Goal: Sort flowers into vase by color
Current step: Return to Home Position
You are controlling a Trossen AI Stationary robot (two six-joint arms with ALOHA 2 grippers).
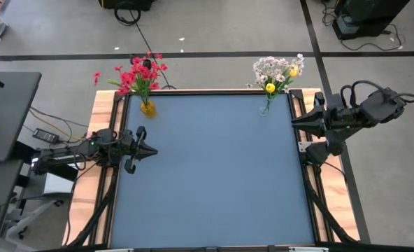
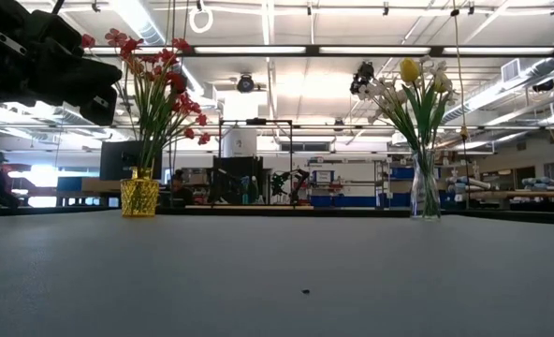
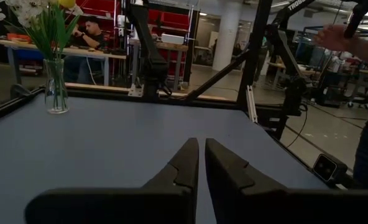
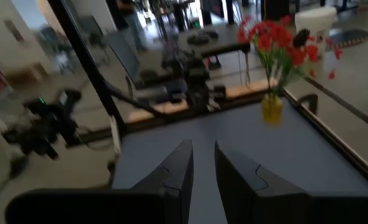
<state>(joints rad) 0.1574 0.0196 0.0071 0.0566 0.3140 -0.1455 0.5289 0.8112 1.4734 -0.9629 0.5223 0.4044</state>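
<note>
Now we see red flowers (image 1: 138, 73) in yellow vase (image 1: 148, 108), white and yellow flowers (image 1: 277, 72) in glass vase (image 1: 266, 106), left gripper (image 1: 150, 150) and right gripper (image 1: 295, 121) at opposite table (image 1: 214, 182) edges, the left shut, the right slightly open.

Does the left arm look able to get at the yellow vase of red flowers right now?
Probably yes: the left claw sits near the yellow vase, with only bare table between them.
</note>
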